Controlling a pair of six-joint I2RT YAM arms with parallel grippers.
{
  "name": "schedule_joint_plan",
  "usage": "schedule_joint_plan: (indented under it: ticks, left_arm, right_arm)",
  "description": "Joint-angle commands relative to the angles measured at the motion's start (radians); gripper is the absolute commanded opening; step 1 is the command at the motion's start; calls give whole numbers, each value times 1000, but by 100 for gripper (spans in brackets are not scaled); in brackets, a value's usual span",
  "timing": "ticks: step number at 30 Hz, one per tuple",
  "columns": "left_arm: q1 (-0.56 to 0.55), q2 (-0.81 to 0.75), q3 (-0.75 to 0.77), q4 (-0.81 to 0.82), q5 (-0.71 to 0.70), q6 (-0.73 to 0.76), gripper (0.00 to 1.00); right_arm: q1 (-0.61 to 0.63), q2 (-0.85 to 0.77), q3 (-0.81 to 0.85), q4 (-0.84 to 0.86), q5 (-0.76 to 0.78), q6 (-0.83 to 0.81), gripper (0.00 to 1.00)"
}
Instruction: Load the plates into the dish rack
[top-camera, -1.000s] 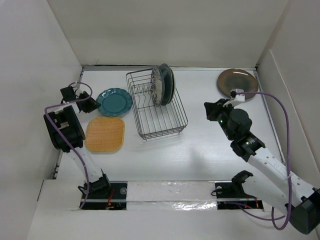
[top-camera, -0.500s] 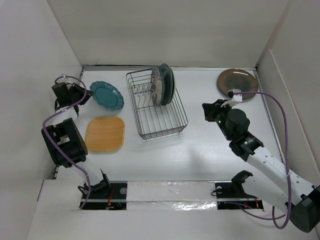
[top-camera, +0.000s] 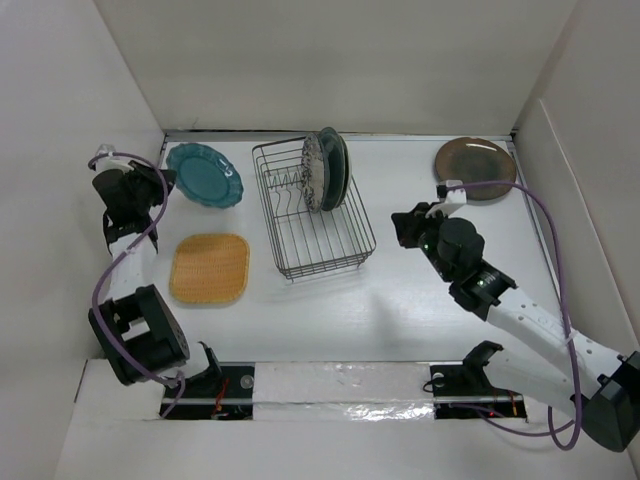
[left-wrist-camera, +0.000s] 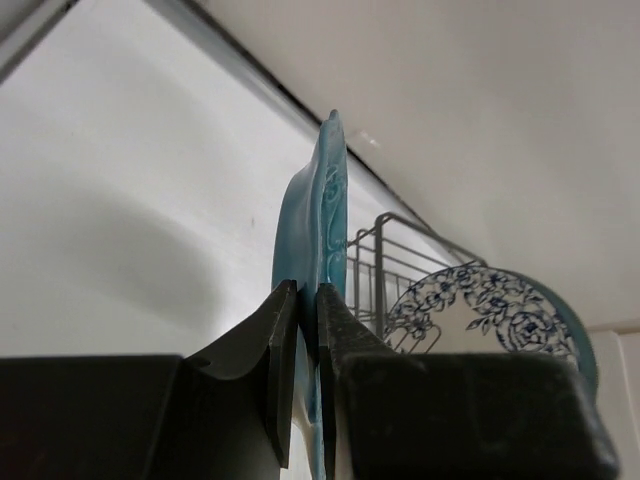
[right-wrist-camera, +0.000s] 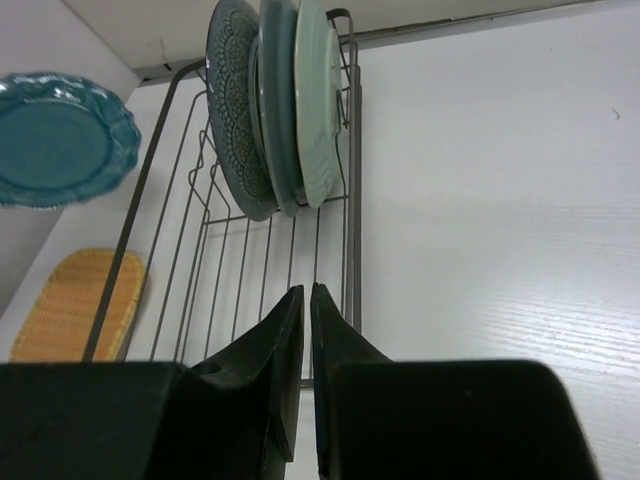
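Left gripper (left-wrist-camera: 305, 300) has swung back toward the far-left corner, carrying the dark teal scalloped plate (top-camera: 205, 175) with it. Its fingers pinch that plate's rim, plate edge-on between them, left of the black wire dish rack (top-camera: 318, 235) at its far end. Right gripper (right-wrist-camera: 297, 300) sits right of the rack, fingers nearly pressed together with a sliver of gap, holding nothing. Several upright plates (top-camera: 325, 168) stand in the rack's far end. Orange rounded-square plate (top-camera: 209, 268) lies left of the rack, glossy brown plate (top-camera: 474, 165) well right.

A white tabletop (top-camera: 420, 310) is enclosed by plain white walls (top-camera: 340, 60) at its far, left and right edges. A dark seam (top-camera: 220, 132) is seen along the far edge.
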Motion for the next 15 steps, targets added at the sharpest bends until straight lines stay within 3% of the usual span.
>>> schedule_joint_plan:
  ticks: [1, 6, 8, 13, 15]
  left_arm:
    - [4, -96, 39, 173, 4, -63, 0]
    - [4, -187, 17, 208, 1, -118, 0]
    - [4, -213, 60, 195, 4, -137, 0]
    - [-22, -260, 145, 145, 17, -154, 0]
    - [-40, -285, 163, 138, 28, -167, 0]
  right_arm:
    - [9, 15, 57, 22, -29, -22, 14]
    - [9, 28, 54, 62, -150, -8, 26]
    - [9, 41, 64, 69, -182, 8, 26]
    - [30, 69, 118, 100, -267, 62, 6]
    - [41, 83, 144, 111, -288, 79, 7]
